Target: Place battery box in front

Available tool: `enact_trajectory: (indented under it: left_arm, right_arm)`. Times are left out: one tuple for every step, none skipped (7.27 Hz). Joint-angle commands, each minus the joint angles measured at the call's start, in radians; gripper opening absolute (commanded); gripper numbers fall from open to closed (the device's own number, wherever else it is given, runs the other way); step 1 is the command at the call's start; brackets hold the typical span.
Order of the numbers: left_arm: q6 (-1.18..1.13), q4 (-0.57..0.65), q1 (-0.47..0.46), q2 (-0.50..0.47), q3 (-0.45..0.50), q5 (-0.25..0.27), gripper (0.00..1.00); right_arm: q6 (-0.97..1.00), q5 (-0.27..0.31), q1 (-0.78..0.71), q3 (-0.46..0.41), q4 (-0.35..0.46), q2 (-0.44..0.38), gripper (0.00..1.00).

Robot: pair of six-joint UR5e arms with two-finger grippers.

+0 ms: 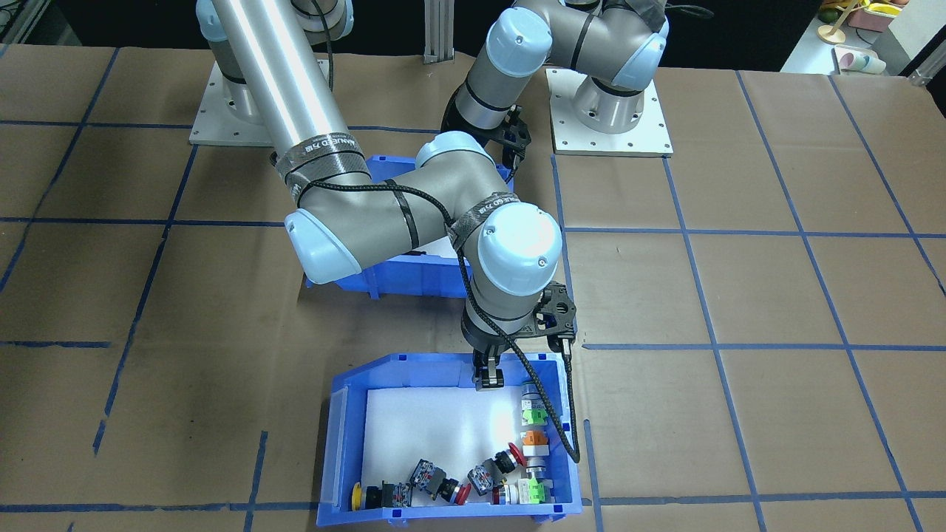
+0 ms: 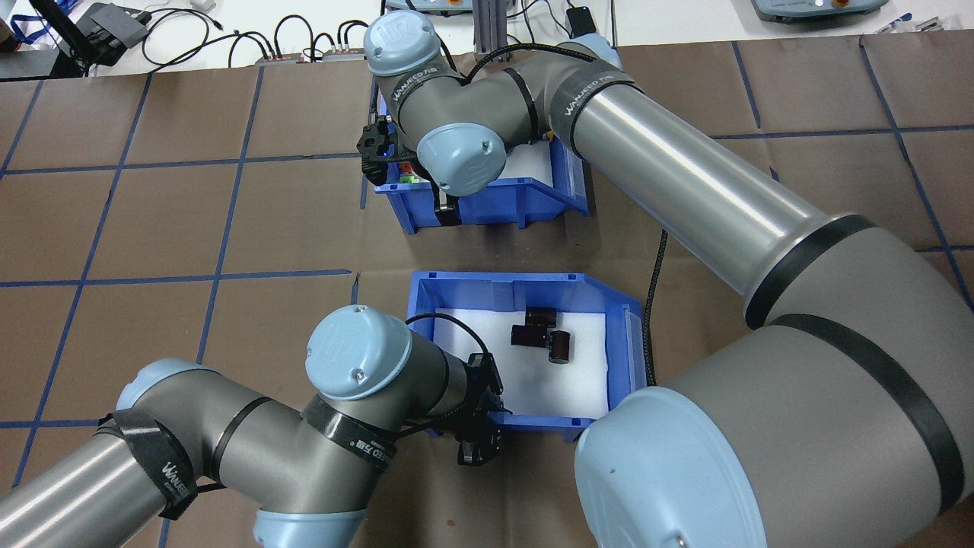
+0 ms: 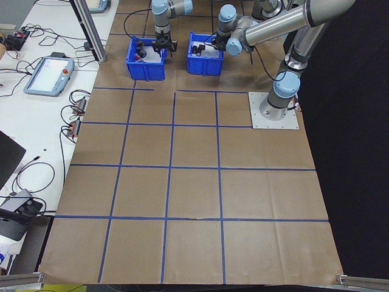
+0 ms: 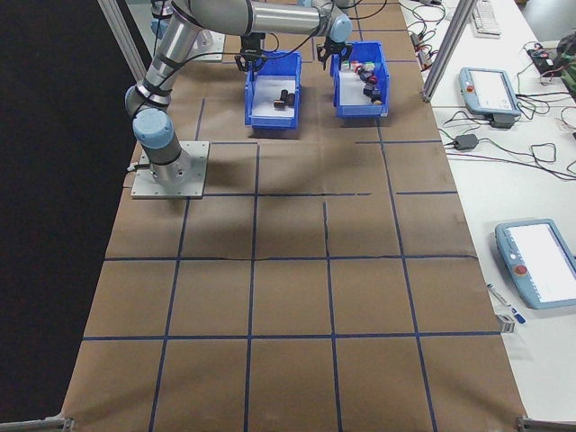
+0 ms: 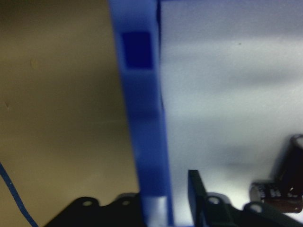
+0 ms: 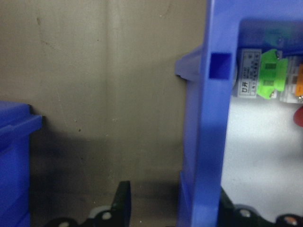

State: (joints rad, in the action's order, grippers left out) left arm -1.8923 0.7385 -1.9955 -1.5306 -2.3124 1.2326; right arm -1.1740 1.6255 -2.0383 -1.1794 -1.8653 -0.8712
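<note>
Blue plastic, the battery box (image 2: 525,354) sits nearer the robot, behind the button bin (image 1: 451,443). Left pincer (image 2: 478,449) straddles its near wall, spread, not clenched. Right pincer (image 1: 488,378) likewise straddles the other bin's wall. Brown paper with blue tape covers the desk (image 2: 152,221).

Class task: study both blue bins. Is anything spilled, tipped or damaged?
Nothing stands out. The blue plastic battery box and the blue bin of coloured push-button parts both sit upright, with their contents inside.
</note>
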Motion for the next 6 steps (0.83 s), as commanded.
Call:
enact_trajectory:
  left_arm:
    - [0.01,-0.002,0.007,0.044,0.011,0.002,0.0]
    - [0.039,0.008,0.029,0.088,0.01,0.037,0.0]
    - [0.085,0.066,0.076,0.142,0.007,0.059,0.0]
    - [0.178,0.158,0.108,0.176,0.004,0.064,0.0]
    - [0.231,0.217,0.141,0.209,-0.001,0.067,0.0]
    - [0.261,0.235,0.164,0.219,-0.001,0.067,0.0]
  right_arm:
    - [-0.029,0.002,0.001,0.007,-0.002,-0.012,0.01]
    - [-0.036,0.002,0.009,0.026,0.0,-0.017,0.0]
    - [-0.068,0.007,0.029,0.068,0.008,-0.026,0.0]
    - [-0.131,0.029,0.055,0.104,0.02,-0.04,0.0]
    - [-0.183,0.03,0.116,0.118,0.061,-0.067,0.0]
    - [-0.273,0.03,0.189,0.106,0.069,-0.115,0.0]
